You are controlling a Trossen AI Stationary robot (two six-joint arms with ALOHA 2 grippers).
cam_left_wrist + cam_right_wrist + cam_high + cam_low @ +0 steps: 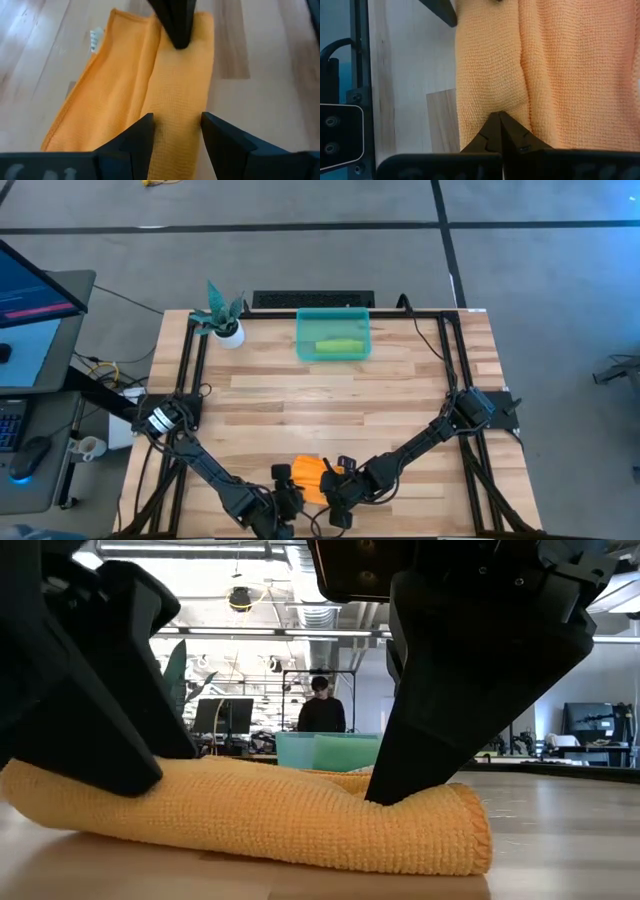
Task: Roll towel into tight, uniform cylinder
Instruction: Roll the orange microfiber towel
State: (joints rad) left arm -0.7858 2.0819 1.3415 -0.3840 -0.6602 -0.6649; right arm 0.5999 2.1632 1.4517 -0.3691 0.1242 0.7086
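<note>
An orange towel [310,476] lies near the table's near edge. Its near part is rolled into a thick roll [280,815], and a flat part with a white label [95,39] lies beyond it. My right gripper [499,117] is shut, its tips down on the roll toward the roll's right end. My left gripper [175,132] is open and comes down slanting at the roll's left end, with one finger [142,135] on each side of the roll. My right gripper presses its shut fingertips [385,795] down on the top of the roll [492,85], slanting from above and from the table's right. The cloth is dented and creased where the tips meet it, and the roll lies on the table. My left gripper stands astride the roll's left end [175,107]; I cannot tell whether its fingers touch the cloth.
A teal bin [333,335] holding something green and a small potted plant [222,318] stand at the far edge. Bare wood lies between them and the towel. A person [322,710] stands in the room behind the table. The near edge is close to both grippers.
</note>
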